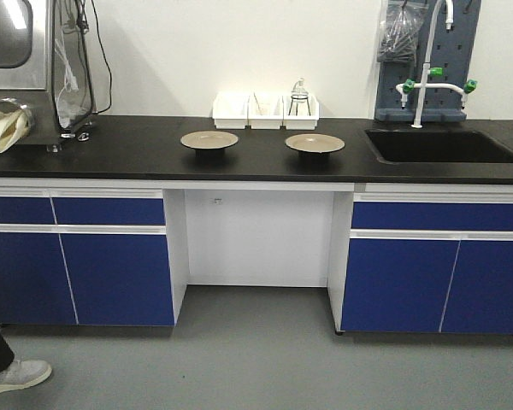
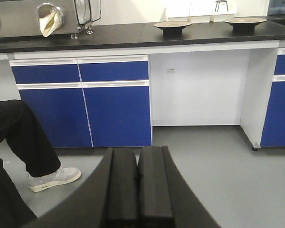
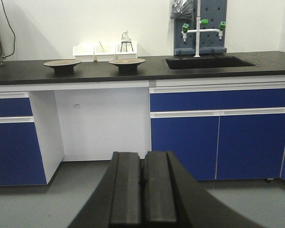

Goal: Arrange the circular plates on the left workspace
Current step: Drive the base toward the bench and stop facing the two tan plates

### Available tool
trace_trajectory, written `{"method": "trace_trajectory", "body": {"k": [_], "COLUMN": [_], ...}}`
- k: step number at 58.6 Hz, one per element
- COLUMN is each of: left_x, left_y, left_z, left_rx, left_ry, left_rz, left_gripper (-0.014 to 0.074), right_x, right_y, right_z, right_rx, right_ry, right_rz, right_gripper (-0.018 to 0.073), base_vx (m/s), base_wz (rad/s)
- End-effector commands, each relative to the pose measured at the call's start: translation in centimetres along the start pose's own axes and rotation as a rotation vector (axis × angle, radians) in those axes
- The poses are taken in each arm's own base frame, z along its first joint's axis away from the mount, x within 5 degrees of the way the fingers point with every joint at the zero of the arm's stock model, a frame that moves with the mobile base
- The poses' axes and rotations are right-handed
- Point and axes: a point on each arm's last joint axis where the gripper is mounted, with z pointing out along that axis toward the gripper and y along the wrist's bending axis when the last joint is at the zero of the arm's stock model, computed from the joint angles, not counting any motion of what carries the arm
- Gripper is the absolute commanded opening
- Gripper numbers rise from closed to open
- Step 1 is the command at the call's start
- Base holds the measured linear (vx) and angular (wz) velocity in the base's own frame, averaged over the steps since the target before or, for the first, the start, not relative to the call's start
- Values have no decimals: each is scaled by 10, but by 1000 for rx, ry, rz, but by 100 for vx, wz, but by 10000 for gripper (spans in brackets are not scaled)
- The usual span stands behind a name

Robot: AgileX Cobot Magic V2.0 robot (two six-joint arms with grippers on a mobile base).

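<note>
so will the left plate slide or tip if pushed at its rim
The left plate looks rigid and glossy, so probably slippery to grip. It sits raised on a narrower dark base, so a rim push may tip it.

Even, diffuse indoor light from overhead fills all three views, bright enough that the white wall [image 1: 239,51] sits close to blown out. The front view is soft and grainy, with a bright lamp reflection in the window of the steel cabinet [image 1: 8,34] at upper left. The black countertop [image 1: 137,149] carries a faint sheen and swallows the shadows under the plate left of centre [image 1: 209,139] and the plate right of centre [image 1: 315,143]. The recess below the counter is mildly shaded. In the left wrist view the white bins [image 2: 187,8] at the top wash out to near featureless white. The left gripper [image 2: 137,190] and right gripper [image 3: 143,194], at the bottom edges of the wrist views, are dark and slightly soft.
</note>
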Motion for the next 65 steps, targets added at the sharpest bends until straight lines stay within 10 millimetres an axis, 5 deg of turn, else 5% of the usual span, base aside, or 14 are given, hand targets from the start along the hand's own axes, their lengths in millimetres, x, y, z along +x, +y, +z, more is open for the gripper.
{"method": "trace_trajectory", "body": {"k": [1, 65], "left_x": [-4, -4], "left_y": [1, 1], "left_z": [0, 0], "left_rx": [-12, -12], "left_ry": [-80, -80], "left_rz": [-9, -9], "left_gripper": [2, 2], "right_x": [-6, -6], "right_y": [0, 0], "right_z": [-1, -1], "right_rx": [-2, -2], "right_ry": [-92, -92], "right_rz": [-9, -9], "right_gripper": [0, 0], "base_vx": [16, 34], "base_wz": [6, -1]}}
